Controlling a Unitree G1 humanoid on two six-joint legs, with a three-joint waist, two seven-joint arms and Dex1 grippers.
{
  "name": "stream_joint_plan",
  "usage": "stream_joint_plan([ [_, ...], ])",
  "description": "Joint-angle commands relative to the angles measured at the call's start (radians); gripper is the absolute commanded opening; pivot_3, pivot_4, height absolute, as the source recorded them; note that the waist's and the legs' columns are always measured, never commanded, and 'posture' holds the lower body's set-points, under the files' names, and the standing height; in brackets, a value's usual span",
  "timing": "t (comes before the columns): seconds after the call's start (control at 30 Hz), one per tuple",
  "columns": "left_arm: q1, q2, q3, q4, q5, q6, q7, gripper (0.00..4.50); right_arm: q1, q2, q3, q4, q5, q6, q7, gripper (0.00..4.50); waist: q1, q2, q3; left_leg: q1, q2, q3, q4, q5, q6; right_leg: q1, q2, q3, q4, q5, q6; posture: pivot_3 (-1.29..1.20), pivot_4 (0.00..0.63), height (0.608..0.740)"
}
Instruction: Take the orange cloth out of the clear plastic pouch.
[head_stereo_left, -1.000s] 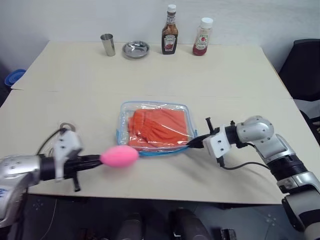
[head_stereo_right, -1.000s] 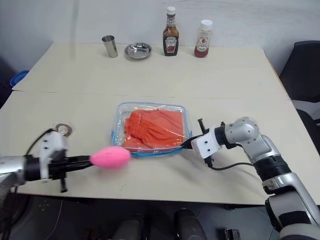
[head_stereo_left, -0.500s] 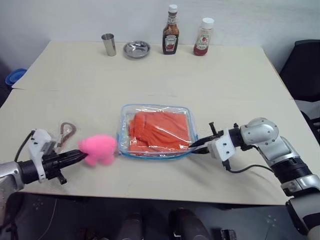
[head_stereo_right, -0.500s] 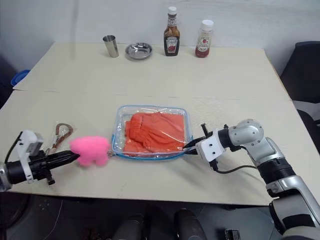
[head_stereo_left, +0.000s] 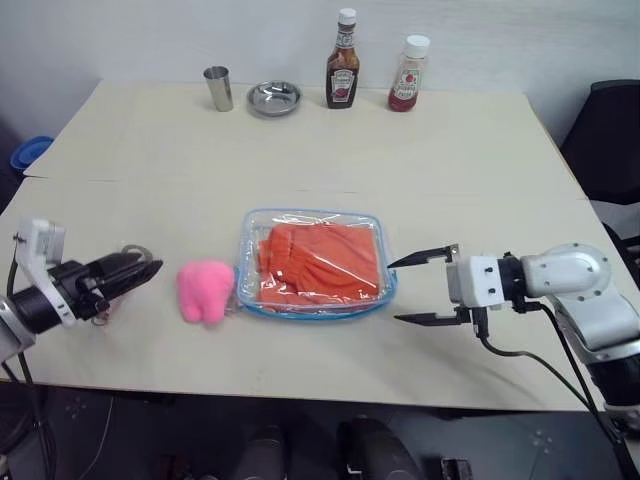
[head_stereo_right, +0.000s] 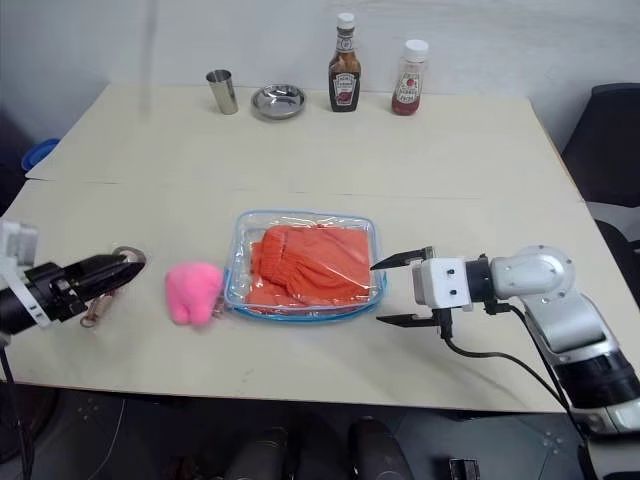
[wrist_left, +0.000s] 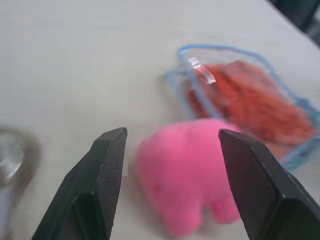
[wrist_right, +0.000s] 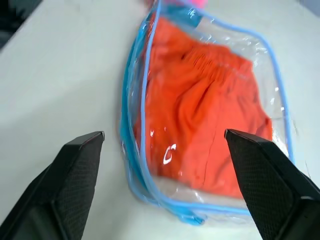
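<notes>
The clear plastic pouch (head_stereo_left: 310, 213) lies flat at the middle of the table with the orange cloth (head_stereo_left: 320, 262) folded inside it. Its pink pom-pom (head_stereo_left: 206, 291) rests on the table by the pouch's left edge. My left gripper (head_stereo_left: 150, 270) hovers left of the pom-pom, a short way from it, pointing at it. It is open and empty, as the left wrist view shows (wrist_left: 172, 134). My right gripper (head_stereo_left: 395, 292) stands open just off the pouch's right edge with nothing between its fingers. In the right wrist view (wrist_right: 164, 134) the pouch (wrist_right: 143, 75) and the cloth (wrist_right: 200, 115) lie ahead of it.
At the table's far edge stand a steel cup (head_stereo_left: 215, 89), a steel bowl (head_stereo_left: 273, 98) and two sauce bottles (head_stereo_left: 340, 60) (head_stereo_left: 404, 73). A brown looped cord in a small clear packet (head_stereo_right: 112, 262) lies under my left gripper. A black chair (head_stereo_left: 610, 130) stands at the right.
Both grippers have opened. The left one let go of the pom-pom and drew back left; the pom-pom now lies on the table. The right one released the pouch's corner and backed off right.
</notes>
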Motion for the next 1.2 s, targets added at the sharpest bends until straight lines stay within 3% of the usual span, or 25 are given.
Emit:
stream_joint_plan([
  [0.03, -0.046, 0.084, -0.123, -0.189, -0.046, -0.044, -0.090, 3.10, 0.037, -0.015, -0.057, -0.141, 0.063, 0.122, -0.051, 4.04, 0.000, 0.000, 0.000, 0.000, 0.000, 0.000, 0.000, 0.001, -0.003, 0.000, 0.000, 0.000, 0.000, 0.000, 0.000, 0.00, 0.150, 0.740],
  [0.2, -0.101, 0.167, -0.480, -0.211, 0.248, -0.362, -0.203, 3.10, 0.098, -0.031, -0.076, -0.230, 0.080, 0.205, -0.056, 4.04, -0.003, 0.001, 0.000, 0.002, -0.001, 0.001, -0.003, 0.003, -0.005, 0.000, 0.000, 0.001, -0.001, 0.000, 0.000, 0.00, 0.150, 0.740],
  [0.33, -0.218, 0.131, -0.709, -0.063, 0.490, -0.621, -0.246, 3.10, 0.126, -0.032, -0.095, -0.283, 0.107, 0.272, -0.072, 4.04, -0.001, 0.001, 0.000, 0.002, -0.001, 0.001, -0.004, 0.003, -0.004, 0.000, 0.001, 0.002, -0.001, 0.000, 0.000, 0.00, 0.150, 0.740],
  [0.43, -0.300, 0.083, -0.814, 0.053, 0.622, -0.765, -0.252, 3.10, 0.160, -0.028, -0.114, -0.313, 0.116, 0.295, -0.086, 4.04, 0.001, 0.001, 0.000, 0.001, -0.001, 0.001, -0.005, 0.003, -0.004, -0.001, 0.001, 0.001, -0.001, 0.000, 0.000, 0.00, 0.150, 0.740],
  [0.63, -0.365, 0.024, -0.864, 0.148, 0.680, -0.873, -0.309, 3.10, 0.195, -0.020, -0.132, -0.343, 0.114, 0.319, -0.119, 4.04, -0.001, 0.001, 0.000, 0.000, -0.001, 0.002, -0.004, 0.003, -0.003, -0.001, 0.001, 0.002, -0.002, 0.000, 0.000, 0.00, 0.150, 0.740],
  [0.87, -0.403, -0.036, -0.844, 0.095, 0.579, -0.753, -0.387, 3.10, 0.210, -0.018, -0.134, -0.357, 0.109, 0.325, -0.140, 4.04, 0.001, 0.001, 0.000, 0.000, -0.001, 0.002, -0.002, 0.003, -0.003, -0.001, 0.001, 0.002, -0.001, 0.000, 0.000, 0.00, 0.150, 0.740],
  [1.17, -0.388, 0.001, -0.882, 0.145, 0.737, -0.897, -0.392, 3.10, 0.204, -0.026, -0.136, -0.363, 0.111, 0.331, -0.145, 4.04, 0.001, 0.001, 0.000, 0.000, -0.001, 0.002, -0.002, 0.003, -0.004, -0.001, 0.001, 0.002, 0.000, 0.000, 0.000, 0.00, 0.150, 0.740],
  [1.2, -0.387, -0.011, -0.875, 0.156, 0.741, -0.910, -0.382, 2.91, 0.203, -0.026, -0.137, -0.362, 0.112, 0.331, -0.145, 4.06, 0.001, 0.001, 0.000, 0.000, -0.001, 0.002, -0.002, 0.003, -0.004, -0.001, 0.001, 0.002, 0.000, 0.000, 0.000, 0.00, 0.150, 0.740],
])
